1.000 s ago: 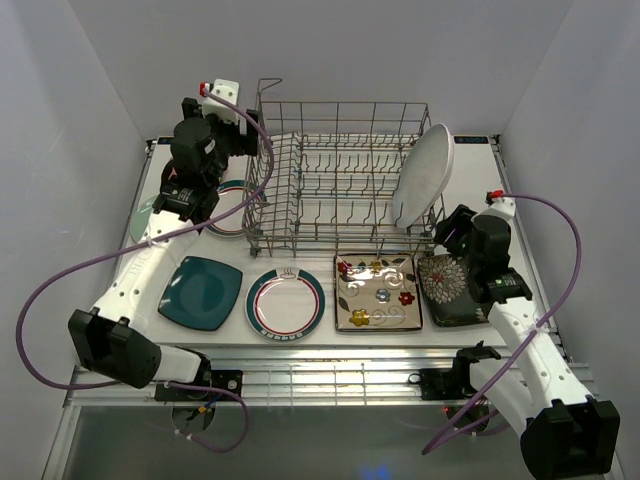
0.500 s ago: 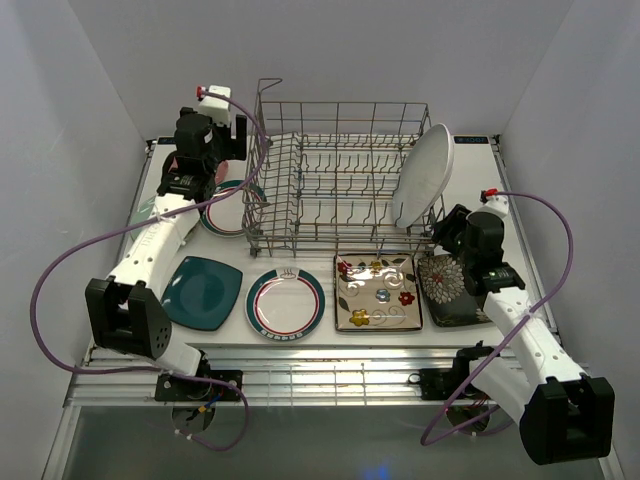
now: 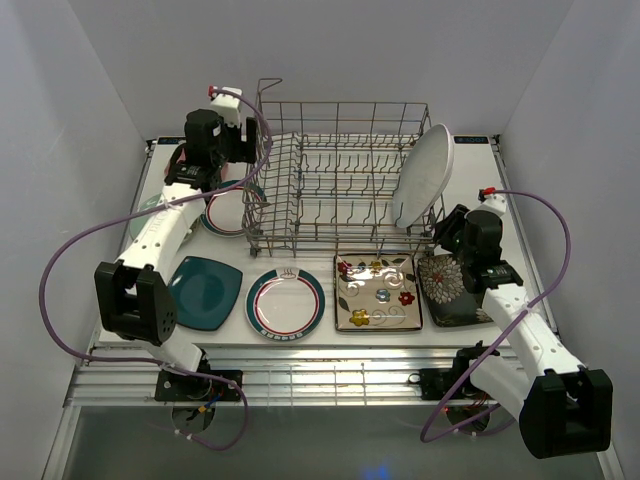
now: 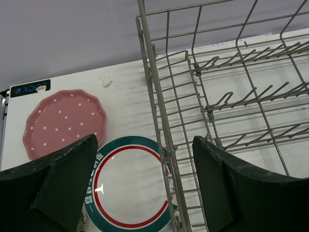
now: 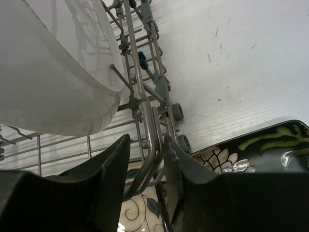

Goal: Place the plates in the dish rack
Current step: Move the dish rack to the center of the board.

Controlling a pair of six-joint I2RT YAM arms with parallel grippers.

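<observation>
Wire of grey metal forms the large rectangular dish rack (image 3: 340,238): an open lattice floor, rows of upright tines and tall open sides, standing on the white table (image 4: 125,92). One plate is loaded: the glossy white oval plate (image 3: 424,172) stands on edge, leaning at the rack's right end, above and left of the right gripper (image 5: 147,142) in the wrist view. The right jaws are narrowly apart and straddle a bent wire rod at the rack's near right corner; a gap shows on one side of the rod, so no clamp is seen. Just right of these jaws the dark square plate (image 3: 440,285), patterned with pale flowers, lies flat on the table. The left gripper (image 4: 145,143) hangs with jaws wide apart, holding nothing. The rack's left wall runs below the gap, and the round white plate (image 4: 128,188) with a teal-and-red rim lies flat below it, just beside that wall. Beyond the left finger lies the pink dotted plate (image 4: 65,121) with a scalloped edge. Three more plates lie flat in front of the rack, well apart from the left jaws: one smooth teal square plate (image 3: 203,292), a second rimmed round plate (image 3: 286,301) and one tan square plate (image 3: 377,292) with coloured flower motifs. A pale green plate edge (image 3: 146,212) shows beside the left arm. Count: one rack, one plate inside, seven outside.
</observation>
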